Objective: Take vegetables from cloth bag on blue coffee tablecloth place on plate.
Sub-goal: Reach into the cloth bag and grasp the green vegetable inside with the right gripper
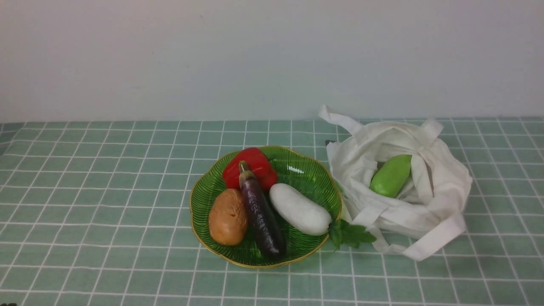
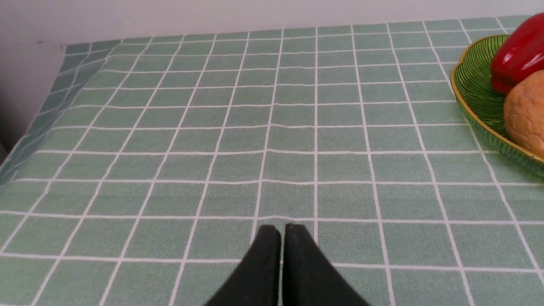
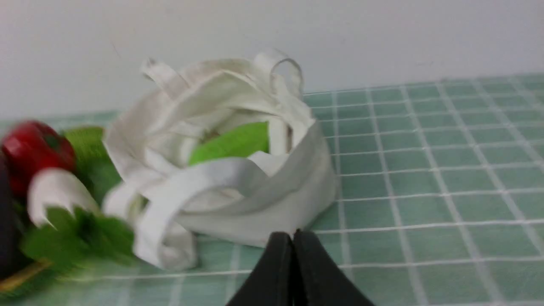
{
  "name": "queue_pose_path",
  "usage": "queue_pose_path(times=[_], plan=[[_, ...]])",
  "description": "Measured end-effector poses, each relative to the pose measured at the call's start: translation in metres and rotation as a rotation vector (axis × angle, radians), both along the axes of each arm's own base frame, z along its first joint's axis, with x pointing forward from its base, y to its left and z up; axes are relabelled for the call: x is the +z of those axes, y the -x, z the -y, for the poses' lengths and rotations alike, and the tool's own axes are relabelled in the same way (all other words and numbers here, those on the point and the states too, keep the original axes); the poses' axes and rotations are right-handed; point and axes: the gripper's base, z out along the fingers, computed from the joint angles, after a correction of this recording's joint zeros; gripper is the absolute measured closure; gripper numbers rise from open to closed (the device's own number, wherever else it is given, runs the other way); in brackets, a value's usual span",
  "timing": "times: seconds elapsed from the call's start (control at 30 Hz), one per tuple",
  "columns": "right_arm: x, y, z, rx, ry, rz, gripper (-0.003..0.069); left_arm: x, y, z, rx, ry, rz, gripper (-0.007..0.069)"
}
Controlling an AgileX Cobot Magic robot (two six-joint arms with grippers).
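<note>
The left gripper (image 2: pixel 276 231) had its dark fingertips drawn together, with nothing held between them, over the pale green grid cloth (image 1: pixel 127 238). The right gripper (image 3: pixel 291 238) was closed likewise, its tips together and its grasp empty. In the right wrist view, the cloth bag (image 1: pixel 446 182) stood beyond those tips.

The light-green vegetable (image 1: pixel 391 175) lay inside the bag's open mouth, with folds of off-white fabric around it and one strap beside its end. The bag slumped on the cloth to the right of the plate (image 1: pixel 306 170), its flat handles loose, one flopped toward the robot's side and another jutting toward the wall (image 1: pixel 255 59).

Between bag and plate, a sprig of green leaves (image 1: pixel 352 233) reached out by the end of the white radish (image 1: pixel 299 209). The radish lay on the right part of the ribbed green plate. Left of it the dark eggplant (image 1: pixel 262 216) stretched along the dish, its stem end against the red pepper (image 1: pixel 250 168) at the far side. The brown, potato-like vegetable (image 1: pixel 228 217) sat at the plate's left, beside the eggplant.
</note>
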Motion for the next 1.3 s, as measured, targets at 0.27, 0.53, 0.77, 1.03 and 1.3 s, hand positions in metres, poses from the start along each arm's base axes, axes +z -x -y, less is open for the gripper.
queue_pose_path(times=[0.27, 0.53, 0.77, 1.03, 1.3], plan=[[0.009, -0.001, -0.005, -0.023, -0.599, 0.026, 0.0673, 0.0, 0.0, 0.0, 0.0, 0.0, 0.0, 0.0632], [0.077, 0.01, -0.01, 0.083, -0.357, 0.137, 0.0673, 0.0, 0.0, 0.0, 0.0, 0.0, 0.0, 0.0632], [0.134, -0.025, -0.013, 0.127, -0.039, -0.222, 0.0673, 0.0, 0.0, 0.0, 0.0, 0.0, 0.0, 0.0632], [0.099, -0.138, -0.028, 0.126, -0.052, -0.742, 0.0629, 0.0, 0.0, 0.0, 0.0, 0.0, 0.0, 0.0632], [0.065, -0.226, -0.081, 0.249, 0.026, -0.876, 0.0405, 0.0, 0.0, 0.0, 0.0, 0.0, 0.0, 0.0632]])
